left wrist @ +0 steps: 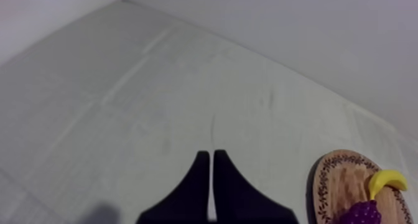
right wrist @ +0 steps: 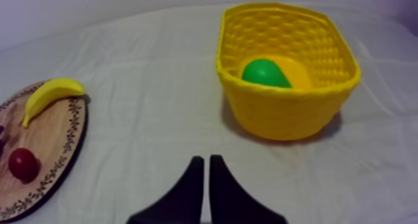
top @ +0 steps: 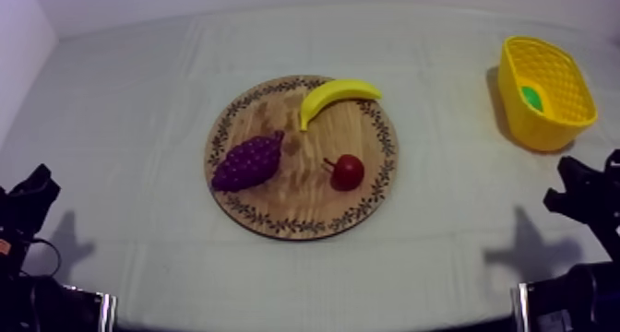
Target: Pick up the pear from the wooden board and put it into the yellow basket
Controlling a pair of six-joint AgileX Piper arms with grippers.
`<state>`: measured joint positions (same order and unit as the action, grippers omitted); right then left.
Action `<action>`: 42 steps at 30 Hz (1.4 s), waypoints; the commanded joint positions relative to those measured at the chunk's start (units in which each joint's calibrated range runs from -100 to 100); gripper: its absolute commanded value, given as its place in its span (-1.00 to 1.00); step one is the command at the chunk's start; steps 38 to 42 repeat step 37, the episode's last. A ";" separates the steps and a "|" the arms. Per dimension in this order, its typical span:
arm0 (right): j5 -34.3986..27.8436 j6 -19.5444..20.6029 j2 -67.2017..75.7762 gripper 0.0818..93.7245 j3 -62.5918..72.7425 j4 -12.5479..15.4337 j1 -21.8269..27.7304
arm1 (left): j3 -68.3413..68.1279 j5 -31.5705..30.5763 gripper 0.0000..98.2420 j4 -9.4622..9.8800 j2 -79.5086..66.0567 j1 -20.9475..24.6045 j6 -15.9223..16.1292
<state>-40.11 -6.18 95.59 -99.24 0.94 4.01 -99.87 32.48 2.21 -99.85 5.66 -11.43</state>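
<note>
The green pear [top: 531, 98] lies inside the yellow basket [top: 557, 122] at the table's right; in the right wrist view the pear [right wrist: 265, 73] rests on the floor of the basket [right wrist: 283, 117]. The round wooden board [top: 295, 205] sits mid-table and carries a banana [top: 334, 96], a bunch of grapes [top: 247, 162] and a small red fruit [top: 347, 172]. My left gripper [top: 35, 190] rests low at the left, its fingers together as a narrow wedge [left wrist: 208, 161] over bare cloth. My right gripper [top: 572, 183] is held up at the right, shut [right wrist: 206, 164], short of the basket.
The board's edge [left wrist: 325, 183] with the banana [left wrist: 385, 180] and grapes [left wrist: 367, 213] lies off to one side of the left fingers. Beside the right fingers are the board [right wrist: 62, 145], banana [right wrist: 50, 94] and small red fruit [right wrist: 23, 164]. Bare cloth lies between board and basket.
</note>
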 commanded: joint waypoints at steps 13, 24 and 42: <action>1.39 -6.22 0.08 -0.99 -0.54 0.10 0.35 | -0.02 0.01 -1.00 0.02 0.02 0.02 -0.01; 1.40 -6.14 0.08 -0.99 -0.54 0.11 0.35 | -0.02 0.01 -1.00 0.02 0.02 0.02 -0.02; 1.48 -6.11 0.08 -0.99 -0.54 0.11 0.35 | -0.02 0.01 -1.00 0.02 0.02 0.02 -0.02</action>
